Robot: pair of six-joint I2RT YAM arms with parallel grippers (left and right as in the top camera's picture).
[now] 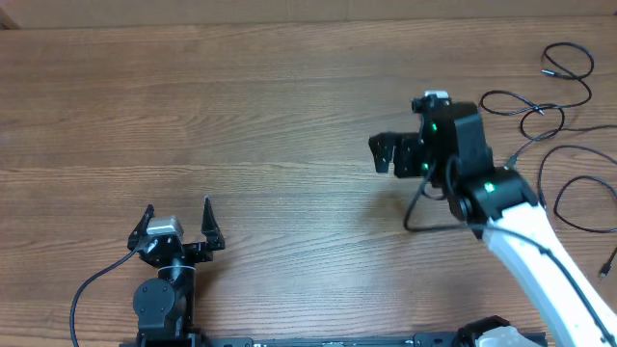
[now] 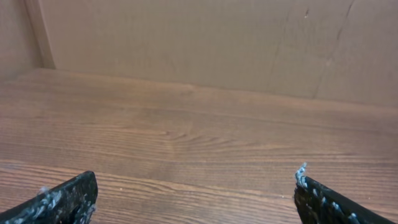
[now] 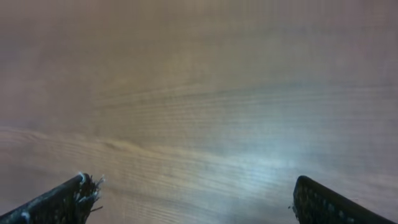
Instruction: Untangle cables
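Only the view from above shows the thin black cables with small plugs [image 1: 538,109]. They lie in loose loops, crossing one another, at the far right edge of the brown wooden table [image 1: 289,96]. They are behind and to the right of the right arm's black two-finger gripper [image 1: 379,154], and it does not touch them. The left arm's black two-finger gripper [image 1: 177,207] sits near the front edge on the left, well apart from the cables.

The left wrist view shows no cables, only bare wood and a plain tan wall [image 2: 186,37] behind the table. The left gripper's two fingers [image 2: 68,199] stand far apart at the bottom corners, with nothing between them.

The right wrist view is blurry and shows only wood. The right gripper's fingers [image 3: 62,199] are spread wide too, holding nothing
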